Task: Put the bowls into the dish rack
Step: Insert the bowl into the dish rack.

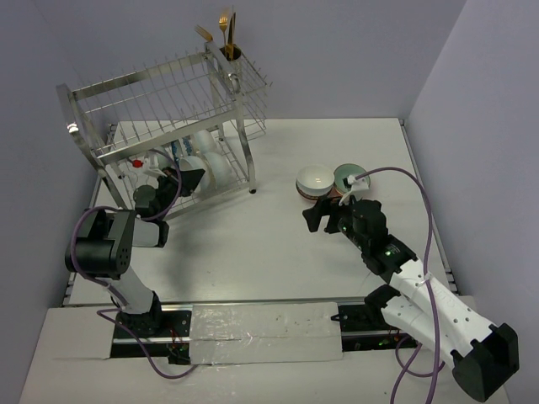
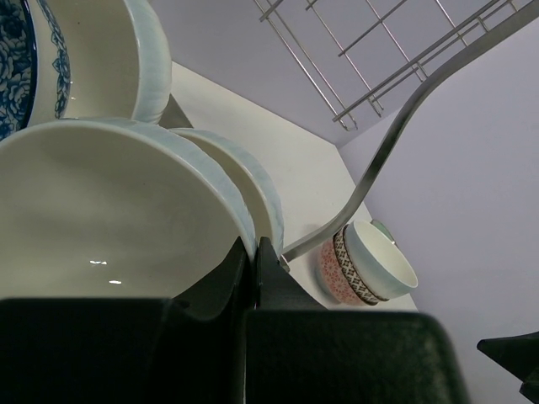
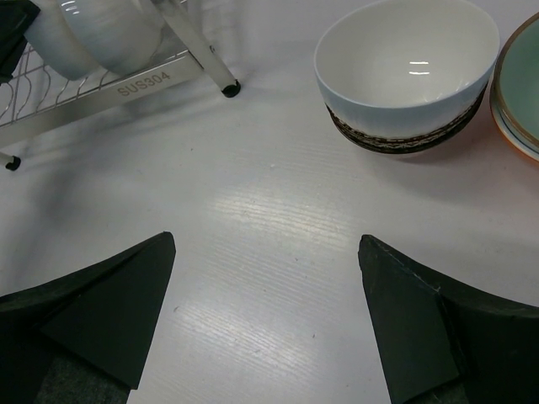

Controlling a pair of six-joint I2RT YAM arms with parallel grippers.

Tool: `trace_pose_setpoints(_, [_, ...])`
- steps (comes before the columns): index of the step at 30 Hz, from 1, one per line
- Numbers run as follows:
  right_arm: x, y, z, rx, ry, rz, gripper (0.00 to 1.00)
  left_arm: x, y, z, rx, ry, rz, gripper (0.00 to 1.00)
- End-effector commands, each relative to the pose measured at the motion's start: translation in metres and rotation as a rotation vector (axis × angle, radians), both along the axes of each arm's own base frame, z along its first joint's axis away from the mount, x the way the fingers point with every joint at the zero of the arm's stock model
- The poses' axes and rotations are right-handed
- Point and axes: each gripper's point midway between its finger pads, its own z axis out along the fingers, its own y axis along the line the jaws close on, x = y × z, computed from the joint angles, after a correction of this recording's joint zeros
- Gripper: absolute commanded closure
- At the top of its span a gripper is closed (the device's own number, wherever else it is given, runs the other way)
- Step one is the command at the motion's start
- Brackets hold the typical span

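Observation:
The dish rack (image 1: 160, 101) stands at the back left, with several white bowls (image 1: 210, 160) on edge in its lower tier. My left gripper (image 1: 194, 178) reaches into that tier. In the left wrist view it (image 2: 255, 251) is shut on the rim of a large white bowl (image 2: 109, 202), with another white bowl (image 2: 248, 181) right behind it. My right gripper (image 1: 330, 212) (image 3: 266, 244) is open over bare table, short of a white bowl with a brown band (image 3: 404, 59) (image 1: 314, 178). A teal-lined bowl (image 1: 349, 176) (image 3: 522, 84) sits on a stack beside it.
Gold utensils stand in the cup (image 1: 229, 52) at the rack's back right corner. A rack leg (image 3: 221, 77) and the lower rail (image 3: 126, 84) lie left of the right gripper. A blue-patterned bowl (image 2: 13, 67) is in the rack. Walls close the table's left, back and right.

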Motion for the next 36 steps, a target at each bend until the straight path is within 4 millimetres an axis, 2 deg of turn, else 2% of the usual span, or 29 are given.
trace_pose_setpoints(1, [0.005, 0.002, 0.008, 0.009, -0.041, 0.008, 0.03, -0.027, -0.005, 0.123, -0.027, -0.578, -0.025, 1.0])
trace_pose_setpoints(6, [0.004, 0.003, 0.007, 0.008, -0.04, 0.015, 0.03, -0.024, -0.01, 0.112, -0.026, -0.549, -0.04, 1.0])
trace_pose_setpoints(17, [0.004, 0.005, 0.006, 0.009, -0.036, 0.025, 0.04, -0.023, -0.018, 0.107, -0.027, -0.536, -0.076, 1.0])
trace_pose_setpoints(36, [0.003, 0.005, 0.009, 0.013, -0.051, 0.032, 0.05, -0.024, -0.015, 0.1, -0.071, -0.486, -0.064, 1.0])
